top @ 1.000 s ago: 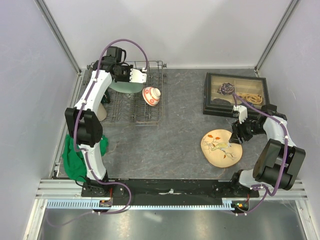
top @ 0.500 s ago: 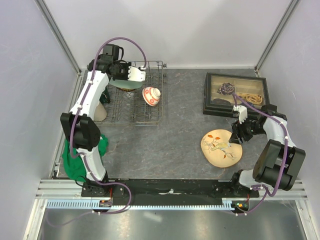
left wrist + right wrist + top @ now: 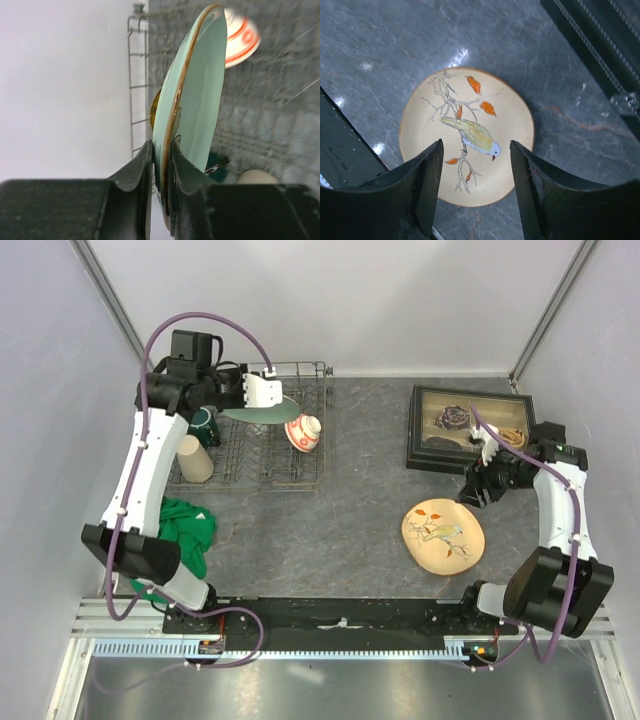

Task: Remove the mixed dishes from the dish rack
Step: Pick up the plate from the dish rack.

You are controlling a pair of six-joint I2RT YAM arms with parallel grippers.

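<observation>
My left gripper point(image 3: 266, 392) is shut on the rim of the pale green plate point(image 3: 256, 412), which hangs edge-on above the back of the dish rack point(image 3: 268, 468). The left wrist view shows both fingers clamping the plate point(image 3: 200, 100) at its gold rim. A red-and-white bowl point(image 3: 303, 431) lies tilted in the rack, with a dark green mug point(image 3: 203, 425) and a beige cup point(image 3: 195, 458) at its left end. The cream bird plate point(image 3: 443, 534) lies flat on the table. My right gripper point(image 3: 474, 490) hovers open above the bird plate point(image 3: 467, 135), holding nothing.
A dark-framed box point(image 3: 470, 428) with trinkets stands at the back right, close behind the right gripper. A green cloth point(image 3: 182, 528) lies bunched at the front left beside the left arm. Walls close in the table on three sides.
The left arm has swung up and to the left, lifting the pale green plate out of the rack's tines. The right gripper has risen and drawn back from the bird plate toward the box.
</observation>
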